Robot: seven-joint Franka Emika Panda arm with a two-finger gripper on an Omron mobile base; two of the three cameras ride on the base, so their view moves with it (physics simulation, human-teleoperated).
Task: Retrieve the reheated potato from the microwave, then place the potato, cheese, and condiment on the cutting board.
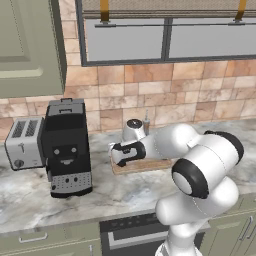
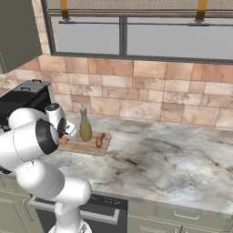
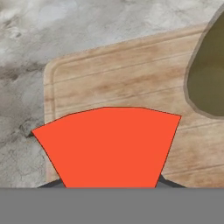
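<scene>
The light-brown cutting board (image 2: 89, 147) lies on the marble counter in front of me. On it stand the olive-yellow condiment bottle (image 2: 85, 127) and, to its right, the brown potato (image 2: 99, 139). My gripper (image 2: 68, 133) hangs low over the board's left end, shut on the orange cheese wedge (image 3: 109, 146). In the hand view the cheese covers the fingertips, with the board (image 3: 109, 83) just beneath and the bottle's base (image 3: 208, 74) to the right. I cannot tell whether the cheese touches the wood. The microwave is out of view.
A black coffee machine (image 1: 65, 150) and a silver toaster (image 1: 22, 142) stand left of the board (image 1: 145, 166). A tiled wall and window run behind. Bare marble counter (image 2: 173, 159) stretches to the right.
</scene>
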